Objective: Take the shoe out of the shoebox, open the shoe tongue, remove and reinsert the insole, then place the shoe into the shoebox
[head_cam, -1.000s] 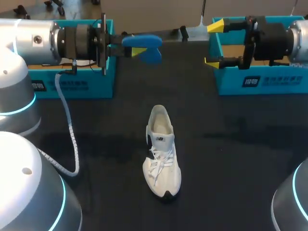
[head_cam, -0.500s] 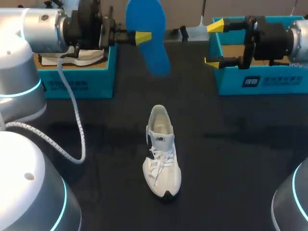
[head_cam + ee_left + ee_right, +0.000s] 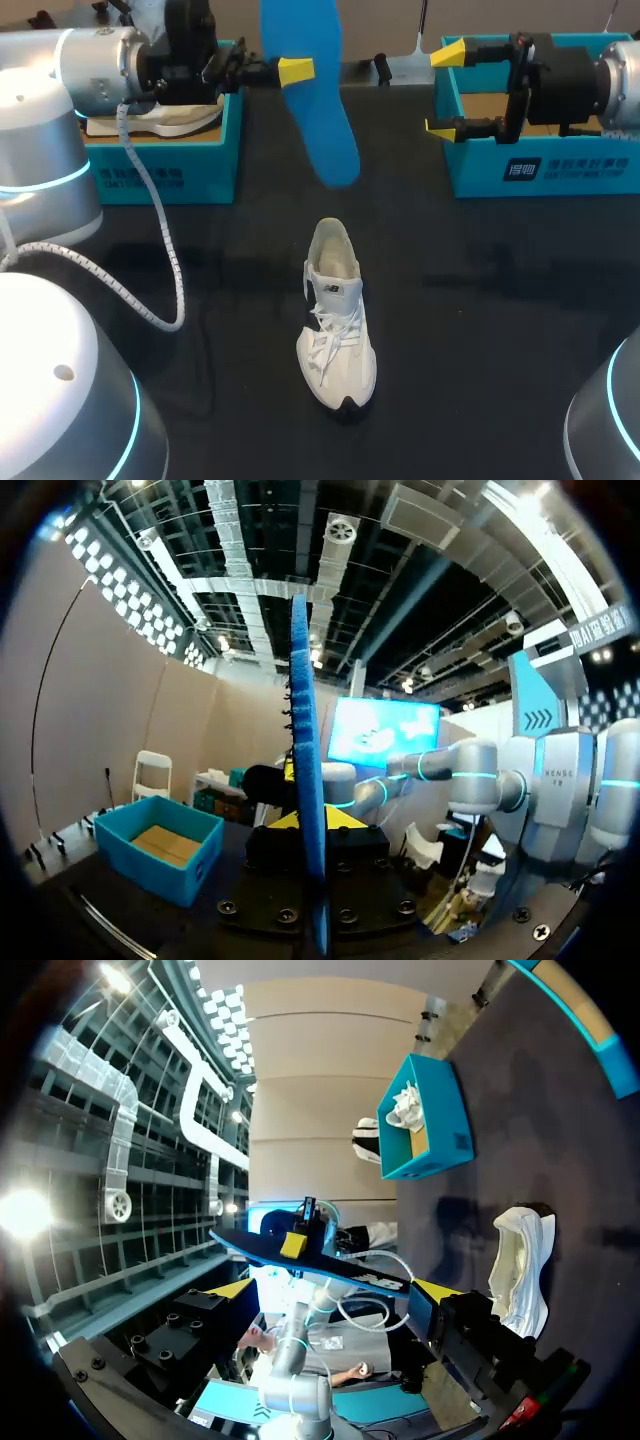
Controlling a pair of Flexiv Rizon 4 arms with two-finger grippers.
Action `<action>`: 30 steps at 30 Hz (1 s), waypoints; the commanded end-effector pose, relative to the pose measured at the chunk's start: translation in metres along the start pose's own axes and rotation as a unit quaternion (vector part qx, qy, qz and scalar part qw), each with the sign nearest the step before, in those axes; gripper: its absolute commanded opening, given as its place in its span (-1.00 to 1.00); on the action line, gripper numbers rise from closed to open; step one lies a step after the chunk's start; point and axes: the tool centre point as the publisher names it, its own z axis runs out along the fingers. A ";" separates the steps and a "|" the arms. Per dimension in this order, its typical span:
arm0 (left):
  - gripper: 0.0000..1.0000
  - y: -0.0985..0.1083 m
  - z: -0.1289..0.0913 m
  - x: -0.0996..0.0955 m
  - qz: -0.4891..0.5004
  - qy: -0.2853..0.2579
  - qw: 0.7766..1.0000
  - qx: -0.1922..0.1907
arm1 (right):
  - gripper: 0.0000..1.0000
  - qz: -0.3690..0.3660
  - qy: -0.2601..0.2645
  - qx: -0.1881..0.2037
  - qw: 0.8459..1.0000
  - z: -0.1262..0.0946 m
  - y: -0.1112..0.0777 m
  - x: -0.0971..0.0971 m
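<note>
One white shoe (image 3: 337,330) stands upright in the middle of the black table (image 3: 500,330), toe toward the near edge. One blue insole (image 3: 315,90) hangs in the air beyond its heel, well apart from it, pinched by my left gripper (image 3: 295,70), whose fingers are closed on it from both sides. Two teal boxes sit at the far edge: the left box (image 3: 160,175) holds a second shoe (image 3: 150,122), and the right box (image 3: 540,170) sits behind my right gripper (image 3: 445,90), which is spread wide with nothing in it
</note>
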 end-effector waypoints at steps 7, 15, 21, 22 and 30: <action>-1.00 0.005 -0.004 0.004 -0.493 -0.054 0.868 0.012 | 1.00 0.000 0.000 -0.001 1.000 0.002 0.000 0.000; -1.00 0.007 -0.005 0.012 -0.583 -0.119 0.803 -0.041 | 1.00 0.000 0.000 -0.001 1.000 0.002 0.000 0.000; -1.00 0.007 -0.004 0.004 -0.599 -0.118 0.790 -0.054 | 1.00 0.000 0.000 -0.001 1.000 0.002 0.000 0.000; -1.00 0.006 -0.003 0.004 -0.608 -0.116 0.784 -0.051 | 1.00 0.000 0.000 -0.001 1.000 0.002 0.000 0.000; -1.00 0.020 0.002 -0.006 -0.651 -0.100 0.751 -0.049 | 1.00 0.000 0.000 -0.001 1.000 0.002 0.000 0.000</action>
